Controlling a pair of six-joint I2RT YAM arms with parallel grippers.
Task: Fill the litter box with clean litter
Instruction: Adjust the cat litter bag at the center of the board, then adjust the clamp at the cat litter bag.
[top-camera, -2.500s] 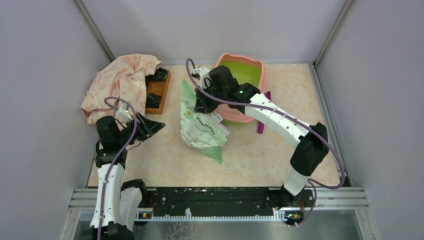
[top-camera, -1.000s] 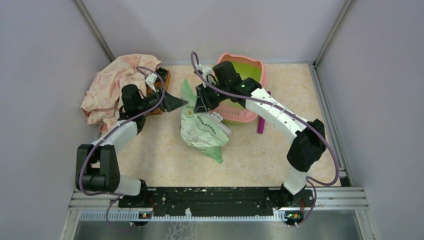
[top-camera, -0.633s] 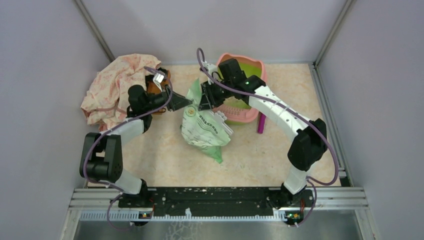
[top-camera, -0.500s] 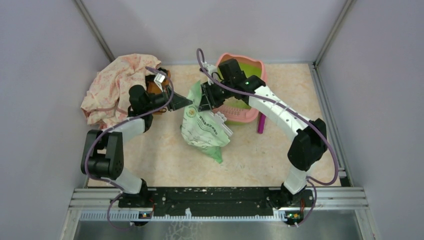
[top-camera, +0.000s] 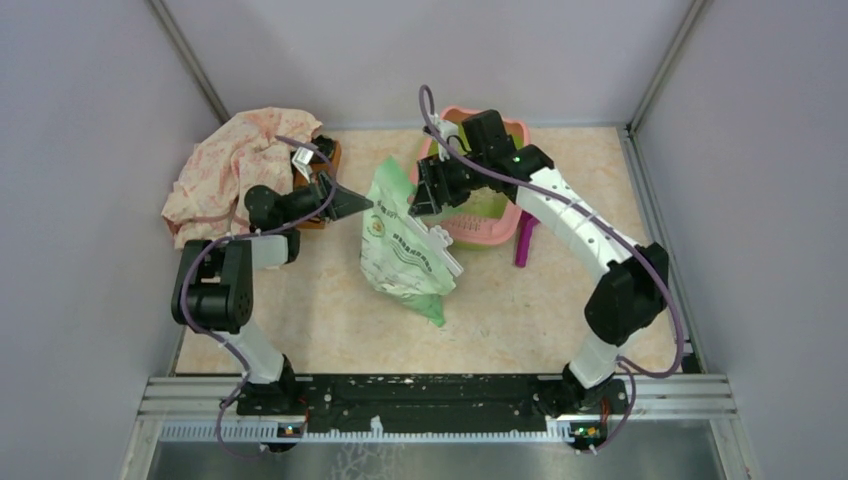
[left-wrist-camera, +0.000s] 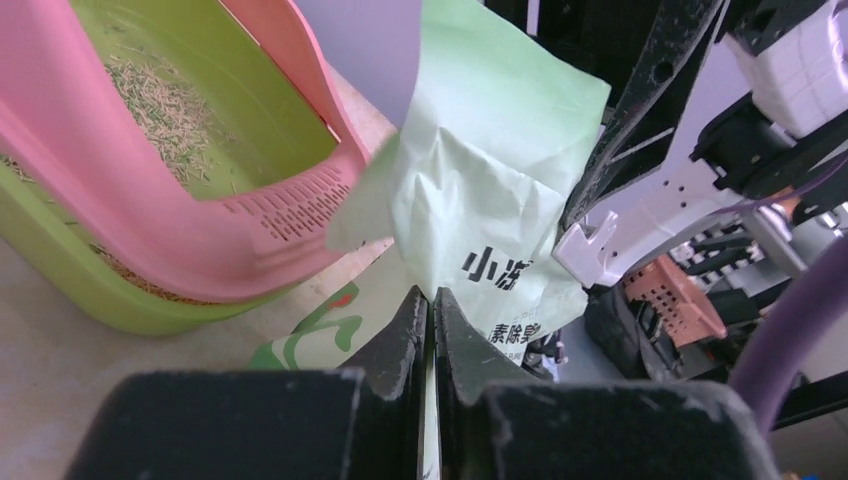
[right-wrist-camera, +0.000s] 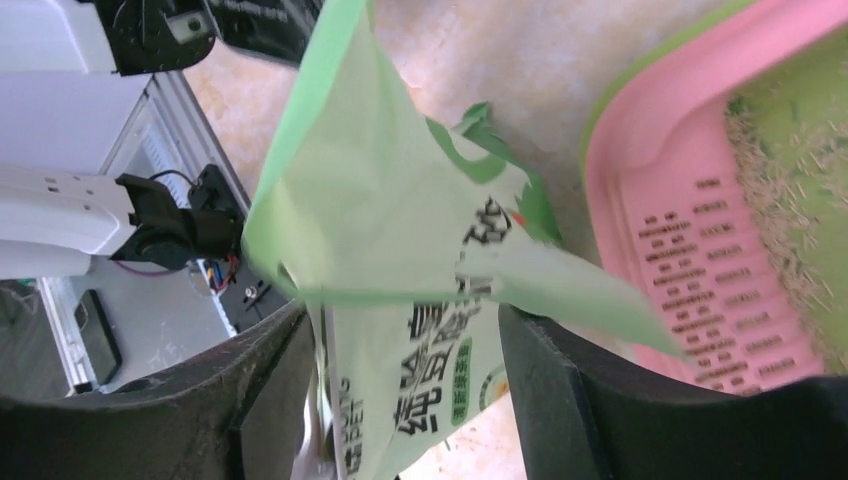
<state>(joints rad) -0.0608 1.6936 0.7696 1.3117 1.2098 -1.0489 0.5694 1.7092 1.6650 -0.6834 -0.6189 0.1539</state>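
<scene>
Left end effector (left-wrist-camera: 431, 300): closed on top edge of bag (top-camera: 400, 250). Right end effector (right-wrist-camera: 405, 318): spread, bag top straddled, not gripped. Bag long axis upright, lower end on table (top-camera: 300, 300). Litter box (right-wrist-camera: 680, 200) located just right of bag, nearer right arm; litter (right-wrist-camera: 790, 170) thinly scattered inside.

- litter box (top-camera: 478, 232): pink rim and pink slotted ledge, lime-green inside and underside
- clean litter (left-wrist-camera: 165, 105): pale beige, grainy speckle against the green
- bag (top-camera: 400, 250): light green, with darker green shapes and black printed characters
- cloth (top-camera: 235, 165): cream with a small pink pattern
- scoop (top-camera: 524, 240): magenta
- bench (top-camera: 520, 310): beige, faintly marbled
- right arm (top-camera: 572, 218): white shells, black joints, purple cable
</scene>
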